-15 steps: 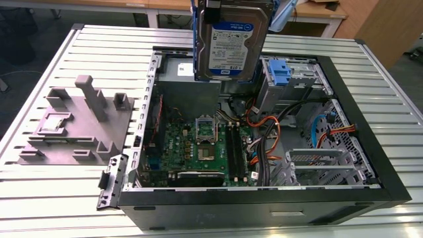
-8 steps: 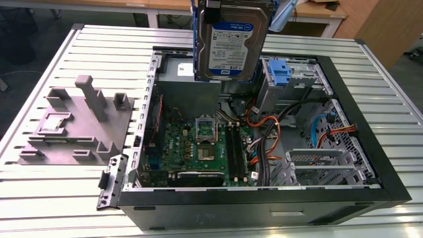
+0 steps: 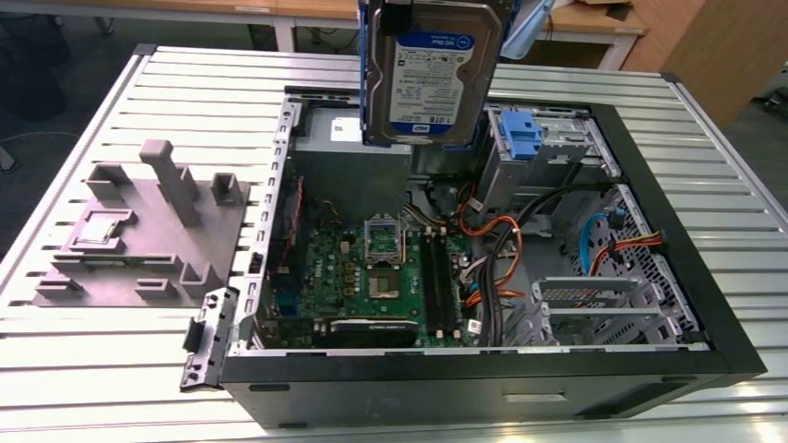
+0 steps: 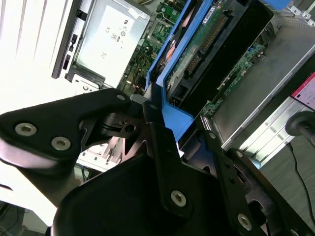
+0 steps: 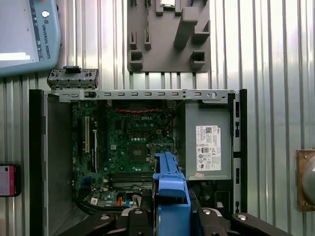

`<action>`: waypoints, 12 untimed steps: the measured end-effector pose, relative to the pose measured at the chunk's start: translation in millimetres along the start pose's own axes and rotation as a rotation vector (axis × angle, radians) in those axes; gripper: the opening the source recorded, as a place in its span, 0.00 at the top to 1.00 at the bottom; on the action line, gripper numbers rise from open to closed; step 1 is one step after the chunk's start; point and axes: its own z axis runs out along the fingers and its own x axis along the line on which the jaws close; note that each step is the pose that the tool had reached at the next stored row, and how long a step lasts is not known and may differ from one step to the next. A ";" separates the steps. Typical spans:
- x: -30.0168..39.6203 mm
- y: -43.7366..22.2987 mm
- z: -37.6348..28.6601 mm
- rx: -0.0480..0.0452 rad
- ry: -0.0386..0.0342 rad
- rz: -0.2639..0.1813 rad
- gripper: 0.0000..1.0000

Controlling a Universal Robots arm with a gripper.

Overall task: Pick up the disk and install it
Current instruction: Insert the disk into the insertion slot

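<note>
1. Above the open computer case (image 3: pixel 493 392), the disk (image 3: pixel 431 74) hangs upright.
2. The gripper (image 4: pixel 152 105) is clamped on the disk's blue carrier frame.
3. The disk is probably rigid, fairly heavy and shock-sensitive. The frame edges look the safest hold, not the label or the circuit board.
4. Inside the case are the motherboard (image 3: pixel 369 277), cables (image 3: pixel 493 249), power supply (image 5: pixel 206 142) and drive cage (image 3: pixel 555 152).

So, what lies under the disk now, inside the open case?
Below the disk, held by the tool, the first wrist view shows the motherboard and the grey power supply. The part of the case directly beneath the disk is open.
</note>
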 end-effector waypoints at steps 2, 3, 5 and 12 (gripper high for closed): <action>0.0 0.0 0.1 0.0001 0.0005 0.000 0.64; 0.1 0.0 0.0 0.0001 0.0009 0.000 0.64; 1.2 -0.1 -0.1 0.0000 0.0014 0.000 0.64; 13.8 -0.6 -0.4 0.0000 0.0016 0.000 0.64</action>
